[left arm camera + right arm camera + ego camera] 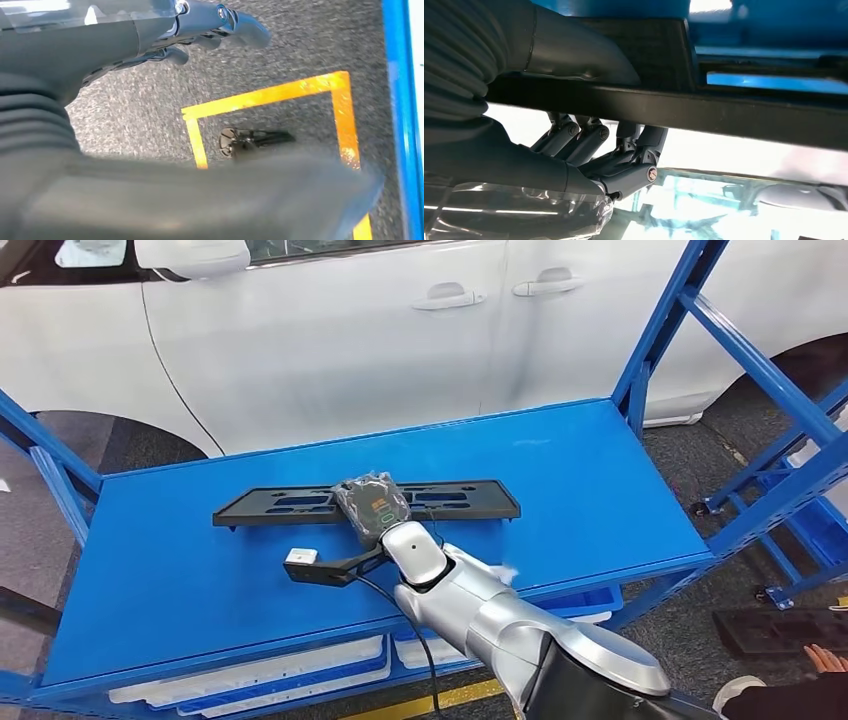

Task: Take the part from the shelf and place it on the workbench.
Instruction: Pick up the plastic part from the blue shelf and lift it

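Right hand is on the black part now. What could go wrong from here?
1. The right hand grips the long black part near its middle, thumb under and fingers over one narrow bar; the long ends could tip or twist when it is lifted.
2. The blue upright stands just past the part's right end, so a swing that way may knock it.
3. The wrist cable trails over the shelf edge and could catch.

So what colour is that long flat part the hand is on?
Black; the part lies on the blue shelf, clearest in the head view.
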